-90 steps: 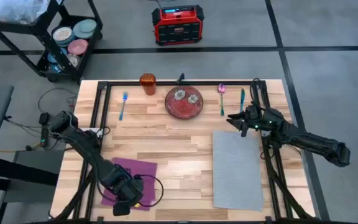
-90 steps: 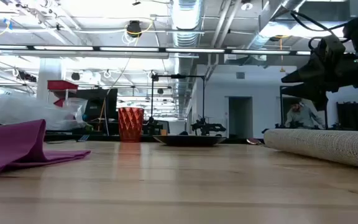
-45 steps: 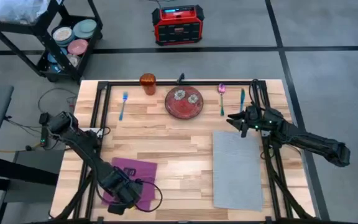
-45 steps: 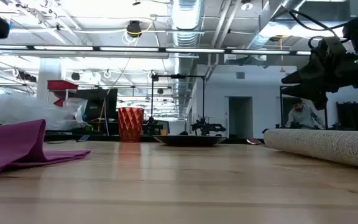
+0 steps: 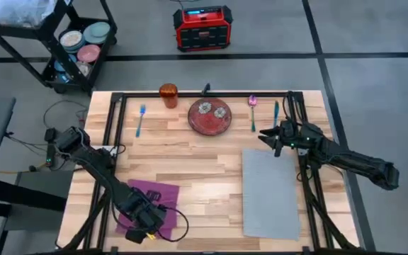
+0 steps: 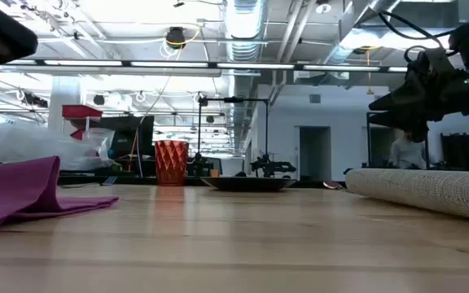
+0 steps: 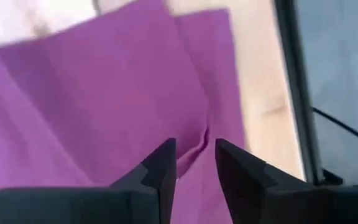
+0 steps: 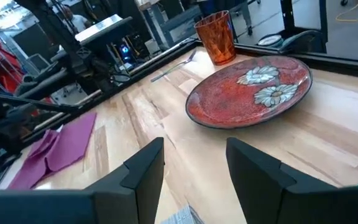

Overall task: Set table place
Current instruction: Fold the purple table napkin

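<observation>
The plate (image 5: 210, 117) is red, round and speckled, with two pale flowers painted on it, and nothing lies in it. It sits at the far middle of the table (image 5: 190, 159), a light plank top in a black frame. Just left of it stands the cup (image 5: 168, 94), orange and faceted; whether it holds anything cannot be told. Further left lies a blue fork (image 5: 141, 119). Right of the plate lie a pink spoon (image 5: 252, 103) and a teal utensil (image 5: 276, 110), side by side.

The grey mat (image 5: 270, 192), woven and rectangular, lies flat on the right half, its near end at the table edge. The purple napkin (image 5: 151, 197) is soft cloth, creased and partly folded, at the near left.

The left gripper (image 5: 144, 225) hangs over the napkin's near edge, fingers (image 7: 160, 171) a little apart with nothing between them. The right gripper (image 5: 269, 137) hovers just beyond the mat's far corner, facing the plate, fingers (image 8: 146, 165) apart and empty.

Beyond the table stand a black cart (image 5: 52, 42) with stacked dishes (image 5: 85, 42) and a red box (image 5: 202, 27) on the floor.
</observation>
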Tool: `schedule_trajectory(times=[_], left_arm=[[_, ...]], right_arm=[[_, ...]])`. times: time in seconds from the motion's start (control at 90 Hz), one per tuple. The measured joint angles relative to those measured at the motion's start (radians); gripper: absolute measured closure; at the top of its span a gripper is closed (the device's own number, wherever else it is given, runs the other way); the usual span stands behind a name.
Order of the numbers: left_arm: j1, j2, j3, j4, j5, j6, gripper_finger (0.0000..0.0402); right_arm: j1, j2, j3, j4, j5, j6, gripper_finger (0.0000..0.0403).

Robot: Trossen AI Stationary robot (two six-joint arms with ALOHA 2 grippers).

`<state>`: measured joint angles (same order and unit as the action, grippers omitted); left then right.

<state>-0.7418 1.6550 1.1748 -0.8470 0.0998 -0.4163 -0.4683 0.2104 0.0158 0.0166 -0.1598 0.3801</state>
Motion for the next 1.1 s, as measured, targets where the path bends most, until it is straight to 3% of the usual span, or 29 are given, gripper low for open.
schedule_trajectory(times=[0.378,1.1], left_arm=[[-0.002,0.072,-0.002,0.024,0.079,0.064,0.0306],[-0.033,0.081,-0.012,0.063,0.065,0.078,0.0306]], right_arm=[[0.0,0.0,0.0,-0.001,0.0,0.004,0.0243],[0.0,0.0,-0.002,0.011,0.0,0.003,0.0243]])
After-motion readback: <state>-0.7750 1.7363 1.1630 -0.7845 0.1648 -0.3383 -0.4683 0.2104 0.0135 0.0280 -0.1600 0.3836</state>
